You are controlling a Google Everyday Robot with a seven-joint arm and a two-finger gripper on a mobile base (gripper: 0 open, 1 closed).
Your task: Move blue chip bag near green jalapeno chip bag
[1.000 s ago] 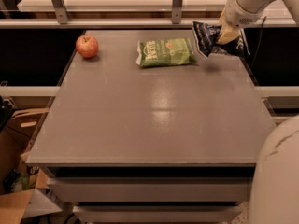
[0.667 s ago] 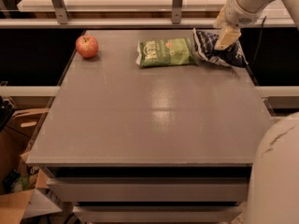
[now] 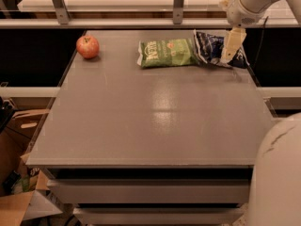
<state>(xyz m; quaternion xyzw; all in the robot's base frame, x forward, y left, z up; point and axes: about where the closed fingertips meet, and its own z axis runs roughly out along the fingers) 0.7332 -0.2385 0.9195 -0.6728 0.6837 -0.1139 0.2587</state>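
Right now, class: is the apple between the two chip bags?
No: the apple sits left of the green jalapeno chip bag; the blue chip bag lies right, under the gripper.

Dim, table (image 3: 117, 126) glare; end effector (image 3: 231, 48) top-right.

Crinkled blue chip bag (image 3: 209, 48) lies flat, touching green jalapeno chip bag (image 3: 167, 53); pincer (image 3: 229, 53) over blue one.

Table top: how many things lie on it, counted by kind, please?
Chip bags: 2 (blue chip bag, green jalapeno chip bag)
Apples: 1 (red apple)
Total: 3
The claw, at the blue chip bag on the far right, is not counted.
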